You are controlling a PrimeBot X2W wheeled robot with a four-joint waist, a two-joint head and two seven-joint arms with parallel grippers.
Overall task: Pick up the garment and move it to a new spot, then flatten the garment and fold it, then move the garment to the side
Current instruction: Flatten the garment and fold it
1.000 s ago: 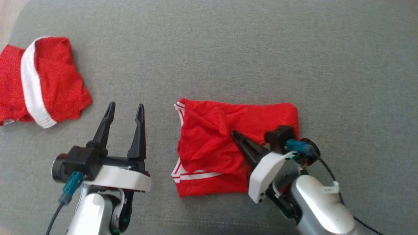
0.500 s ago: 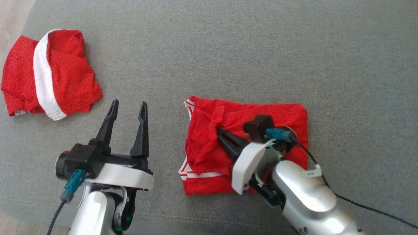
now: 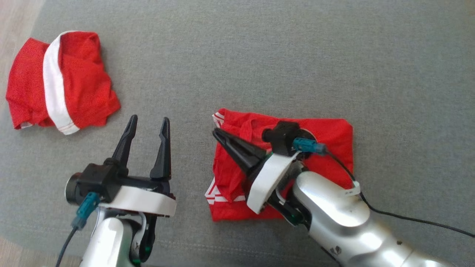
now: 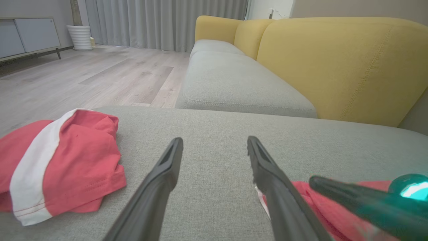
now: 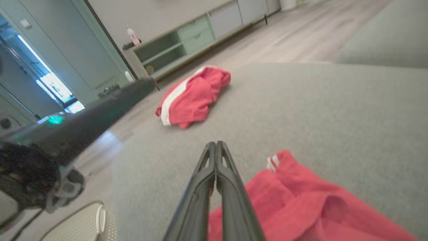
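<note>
Lying at centre right of the head view on a grey woven sofa seat (image 3: 297,55): a red mesh garment with thin white stripe trim (image 3: 334,137), roughly squared but rumpled and bunched along its left half. Angled across that bunched left edge, a right end effector (image 3: 216,132) with its two dark fingers clenched tip to tip, no cloth visible between them in the right wrist view. Poised at lower left, apart from the garment and over bare cushion, a left end effector (image 3: 149,119) with fingers spread wide, holding nothing. Heaped in the upper left corner, well apart, a second red garment with a broad white band (image 3: 74,85). Likely light, limp and a little slippery, judging by the thin sports mesh; apt to sag and slide out of a one-point pinch and to drag on the nubby upholstery. Best taken by hems and corners, probably the striped lower left corner and the plain upper right one, so as to spread flat rather than bunch further. Soft, yielding seat beneath, so probably little firm backing for pressing creases. Beyond, in the left wrist view, mustard-yellow sofa backs (image 4: 334,67) at upper right, pale wood-look floor (image 4: 100,73), grey curtains (image 4: 160,23) and a white ribbed pot (image 4: 80,36) at upper left.
</note>
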